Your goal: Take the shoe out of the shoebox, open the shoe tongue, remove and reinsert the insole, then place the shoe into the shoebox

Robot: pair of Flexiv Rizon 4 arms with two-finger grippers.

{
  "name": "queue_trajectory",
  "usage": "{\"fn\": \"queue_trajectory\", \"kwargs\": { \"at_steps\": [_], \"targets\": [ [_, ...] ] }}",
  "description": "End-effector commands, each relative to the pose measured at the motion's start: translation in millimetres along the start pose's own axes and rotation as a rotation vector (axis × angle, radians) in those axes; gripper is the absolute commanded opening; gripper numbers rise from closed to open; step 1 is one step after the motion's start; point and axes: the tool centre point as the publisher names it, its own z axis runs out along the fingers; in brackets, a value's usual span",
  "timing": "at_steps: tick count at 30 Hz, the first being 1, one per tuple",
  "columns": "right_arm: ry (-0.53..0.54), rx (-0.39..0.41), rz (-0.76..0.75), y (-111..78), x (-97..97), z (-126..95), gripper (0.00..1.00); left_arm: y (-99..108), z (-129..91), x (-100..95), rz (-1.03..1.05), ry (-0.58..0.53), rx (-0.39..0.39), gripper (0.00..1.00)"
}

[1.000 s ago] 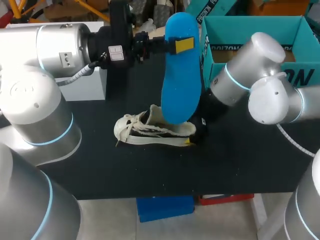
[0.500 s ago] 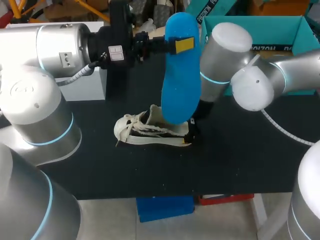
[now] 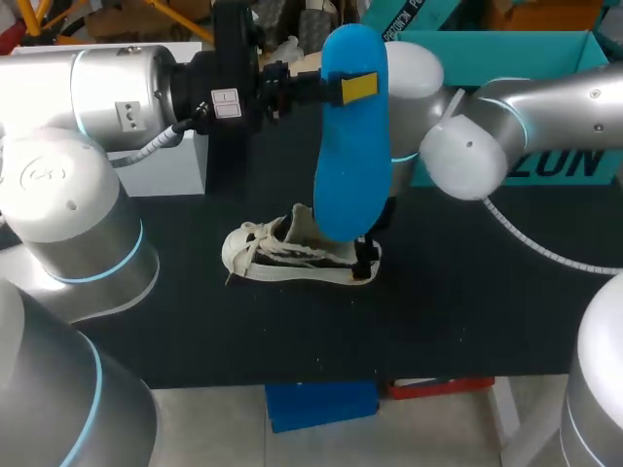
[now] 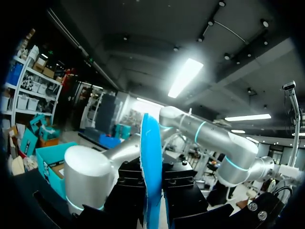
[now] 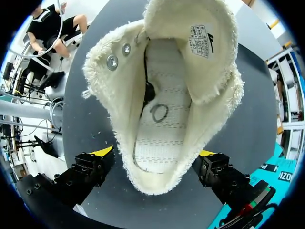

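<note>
My right gripper [image 5: 155, 152] has swung across to the shoe [image 5: 162, 119], fingers apart astride its heel. My left gripper [image 4: 152, 191] clamps the insole [image 4: 151, 157]; reinsertion looks next.

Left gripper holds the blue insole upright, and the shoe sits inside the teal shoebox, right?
No. The left gripper does hold the blue insole upright, but the shoe lies on the black table, outside the teal shoebox; the head view shows it.
</note>
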Motion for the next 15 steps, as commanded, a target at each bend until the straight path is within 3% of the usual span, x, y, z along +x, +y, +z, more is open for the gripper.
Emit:
{"fn": "queue_trajectory", "kwargs": {
  "at_steps": [1,5,15],
  "targets": [
    [-0.010,0.011,0.004,2.5,1.1,1.2,1.00,0.0,1.3,0.4,-0.001,-0.002,-0.005,0.00],
    [-0.024,-0.020,0.012,1.2,1.6,0.1,1.00,0.0,1.3,0.4,-0.001,-0.002,-0.005,0.00],
    [-0.135,-0.318,0.056,-5.4,2.4,-4.7,1.00,0.0,1.3,0.4,-0.001,-0.002,-0.005,0.00]
  ]
}}
